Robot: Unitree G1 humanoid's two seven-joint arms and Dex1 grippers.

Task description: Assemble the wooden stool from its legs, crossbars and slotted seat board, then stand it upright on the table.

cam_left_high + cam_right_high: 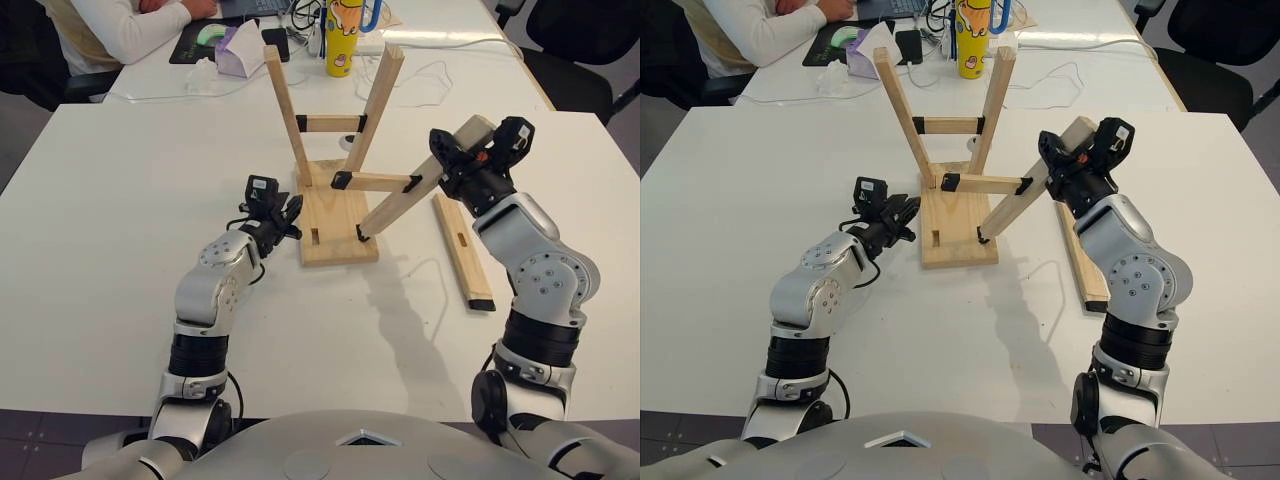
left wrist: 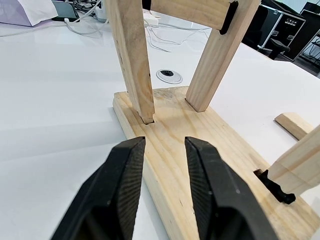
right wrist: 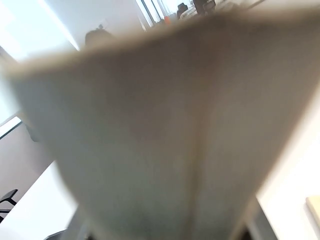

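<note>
Plainly, the tilted leg [image 1: 400, 208] could jam or lever up the seat board [image 1: 335, 240], since its foot met the near-right slot askew; the right gripper [image 1: 470, 160] was clamped on its upper end; the left gripper [image 1: 290, 216] stood narrowly parted at the board's left edge, holding nothing; the board lay flat mid-table [image 1: 120, 220].

Seat board [image 1: 338, 232] lies flat, two legs [image 1: 286, 105] slotted, third leg [image 1: 400, 205] tilted.

no legible text, labels, numbers or signs on anything
</note>
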